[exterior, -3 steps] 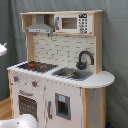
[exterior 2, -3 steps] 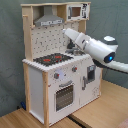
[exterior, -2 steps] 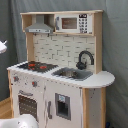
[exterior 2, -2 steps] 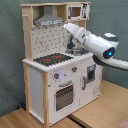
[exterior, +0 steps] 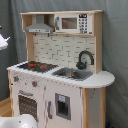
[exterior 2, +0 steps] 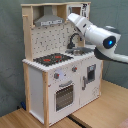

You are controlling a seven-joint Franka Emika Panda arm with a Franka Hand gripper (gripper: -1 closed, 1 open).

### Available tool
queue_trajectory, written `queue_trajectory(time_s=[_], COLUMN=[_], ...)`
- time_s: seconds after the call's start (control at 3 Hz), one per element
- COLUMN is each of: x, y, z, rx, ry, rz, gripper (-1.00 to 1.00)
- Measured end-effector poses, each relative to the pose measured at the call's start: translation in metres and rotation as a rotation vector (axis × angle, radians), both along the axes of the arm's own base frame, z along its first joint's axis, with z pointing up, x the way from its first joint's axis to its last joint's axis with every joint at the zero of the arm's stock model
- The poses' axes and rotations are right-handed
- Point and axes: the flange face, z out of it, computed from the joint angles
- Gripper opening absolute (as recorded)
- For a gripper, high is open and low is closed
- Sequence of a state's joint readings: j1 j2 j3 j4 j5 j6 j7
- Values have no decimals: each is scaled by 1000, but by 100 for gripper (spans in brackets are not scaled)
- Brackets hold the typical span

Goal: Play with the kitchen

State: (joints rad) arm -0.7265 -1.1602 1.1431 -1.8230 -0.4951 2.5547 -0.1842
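**Arm up by the shelf, nothing on the kitchen visibly disturbed**

Grey curtain hangs behind everything in both exterior views, with a wooden tabletop showing at the bottom of the second exterior view.

Its gripper cannot be made out: in the second exterior view the arm (exterior 2: 97, 34) reaches from the right edge toward the upper middle of the frame, and its white tip ends against the upper part of the kitchen (exterior 2: 37, 95), near the shelf beside the hood (exterior 2: 49, 21). Whether the fingers are parted or closed, and whether they touch the wood or hold anything, I cannot tell. In the first exterior view only a small white piece shows at the left edge.

Below the arm's tip stands the faucet (exterior 2: 74, 40) over the sink (exterior: 71, 74), with the stovetop (exterior 2: 53, 59) toward the second exterior view's left. Further down, the knobs (exterior 2: 56, 76) and the oven door (exterior 2: 63, 96) sit on the front; the door looks shut. The kitchen itself fills the centre of both frames, standing upright on the tabletop.

As a judgement, play is at an early or middle point: no door is open and nothing seems moved. Knobs, oven door, faucet and microwave all remain to try.
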Motion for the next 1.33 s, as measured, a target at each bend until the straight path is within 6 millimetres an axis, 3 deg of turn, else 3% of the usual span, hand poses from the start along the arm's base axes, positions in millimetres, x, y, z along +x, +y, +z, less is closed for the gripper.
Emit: queue_trajectory(time_s=[0.67,1.33], x=[2,8], y=[-22,-43], z=[30,43], rx=[169,346], ry=[117,288], rz=[-85,-168], gripper=[100,100])
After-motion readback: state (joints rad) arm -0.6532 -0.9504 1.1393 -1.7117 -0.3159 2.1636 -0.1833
